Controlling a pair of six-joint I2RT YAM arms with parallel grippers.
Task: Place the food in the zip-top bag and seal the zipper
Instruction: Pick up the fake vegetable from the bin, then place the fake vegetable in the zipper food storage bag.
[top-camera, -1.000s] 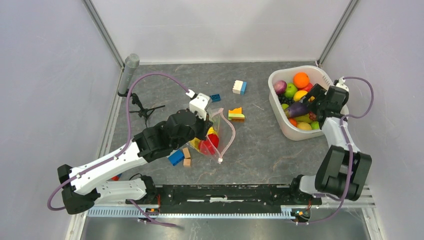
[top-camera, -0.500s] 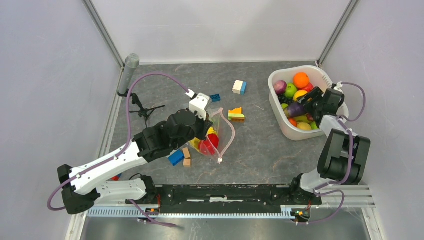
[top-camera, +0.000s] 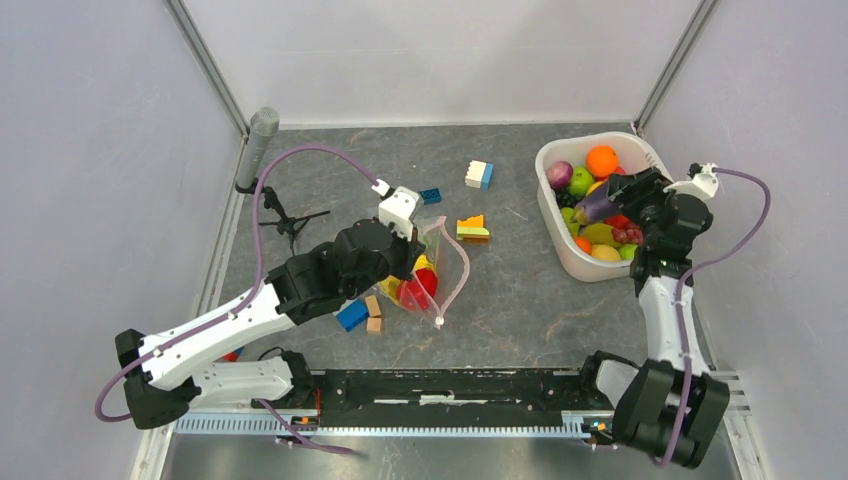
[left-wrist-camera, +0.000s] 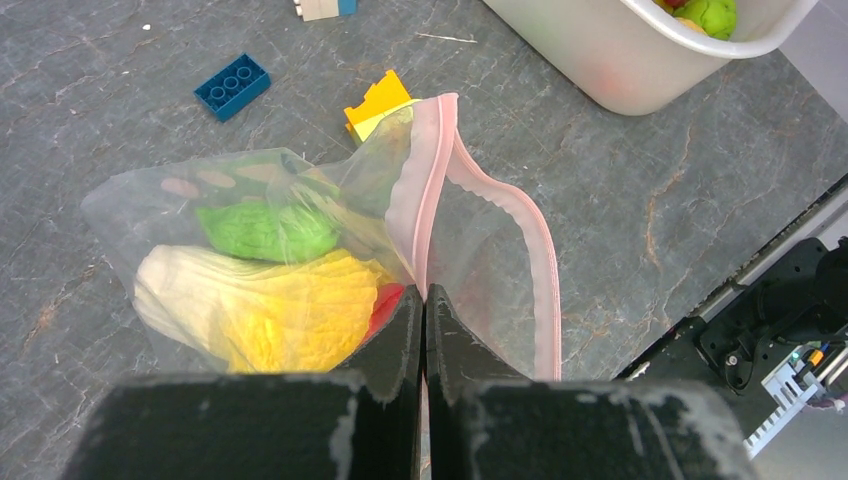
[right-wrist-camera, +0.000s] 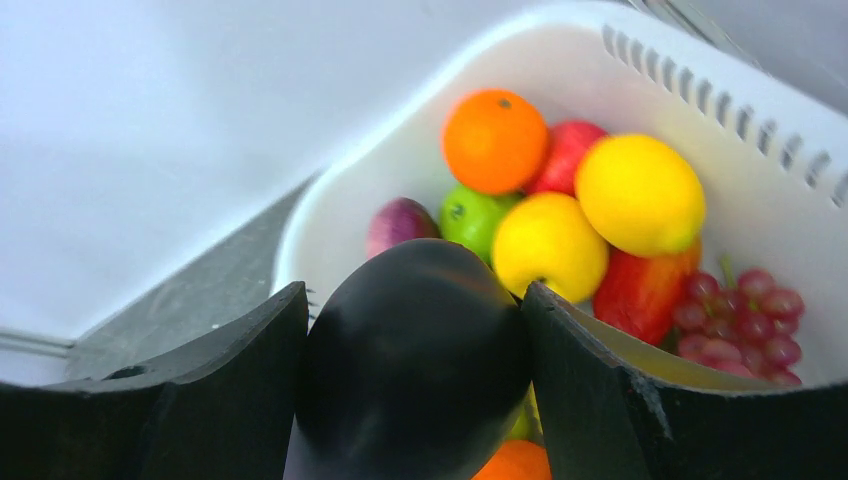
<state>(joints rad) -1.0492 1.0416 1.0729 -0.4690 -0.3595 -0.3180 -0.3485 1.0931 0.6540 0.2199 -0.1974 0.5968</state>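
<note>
Left pincer (left-wrist-camera: 425, 300) clenches the pink zipper (left-wrist-camera: 436, 190), apparently to prop the zip-top bag (left-wrist-camera: 250, 250) open just ahead of it, while the right pincer (right-wrist-camera: 410, 300) grasps a purple aubergine (right-wrist-camera: 415, 380) between its fingers, white basket (right-wrist-camera: 700, 110) beneath, ready for carrying across

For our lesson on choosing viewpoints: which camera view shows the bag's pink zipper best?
Left wrist: the zipper runs close and large, its two strips parted. Top external shows it only as a small, thin pink curve. Right wrist shows none of it.
</note>
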